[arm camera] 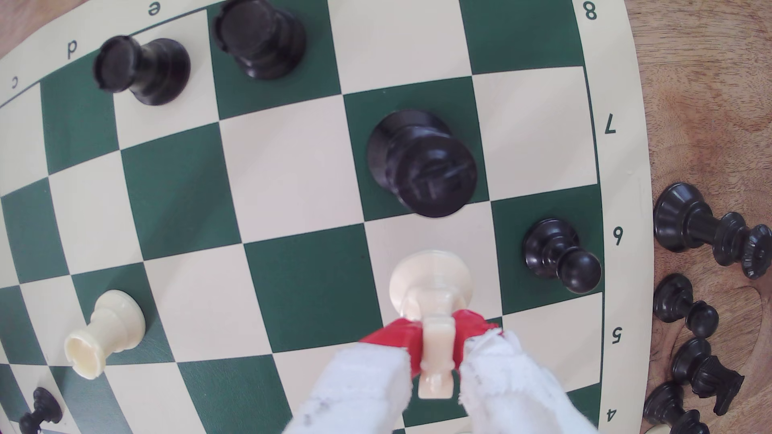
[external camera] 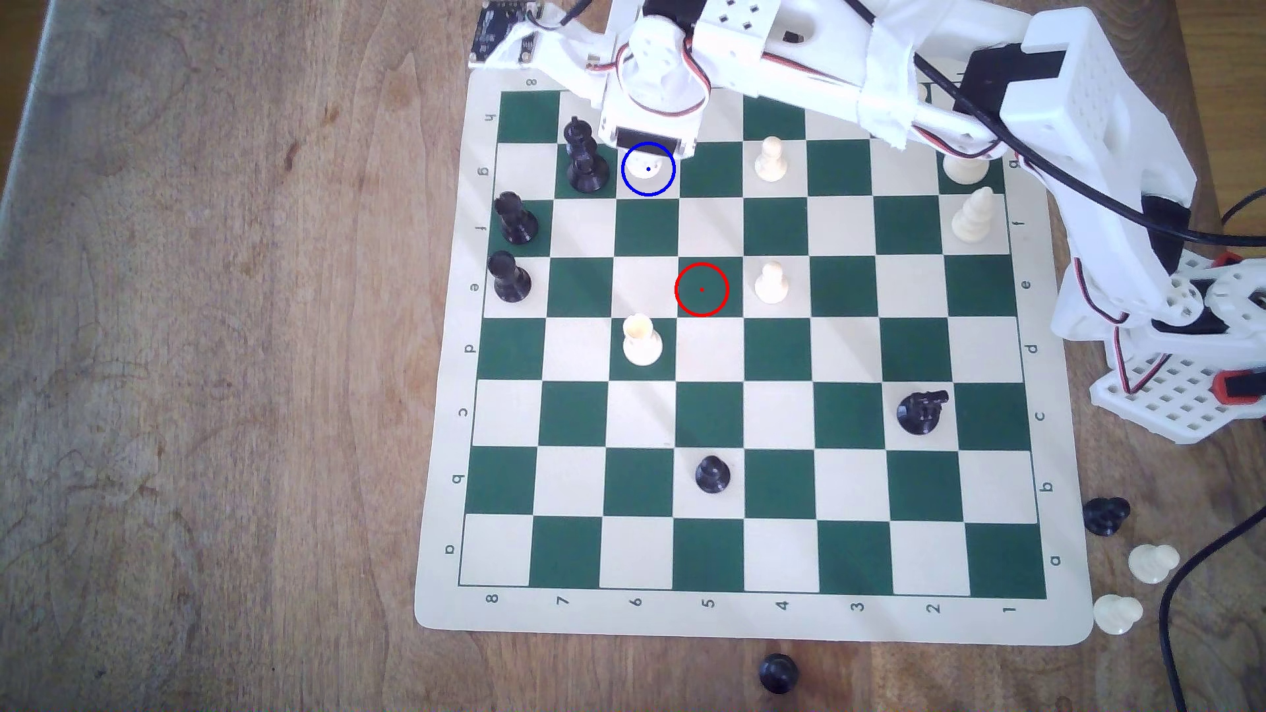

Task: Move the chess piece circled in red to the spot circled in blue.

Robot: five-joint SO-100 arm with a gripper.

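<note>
Wooden table [external camera: 205,342], green-and-cream board [external camera: 712,417], claw [arm camera: 434,334] clamping the chess piece [arm camera: 432,283]

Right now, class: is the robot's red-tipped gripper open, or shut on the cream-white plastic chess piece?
Shut on the cream-white chess piece: the red-tipped gripper presses its body from both sides.

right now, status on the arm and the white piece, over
Gripper shut on the white knight, over the blue-ringed square. Red-ringed square bare. Black king and black pawn on adjoining squares, close.
</note>
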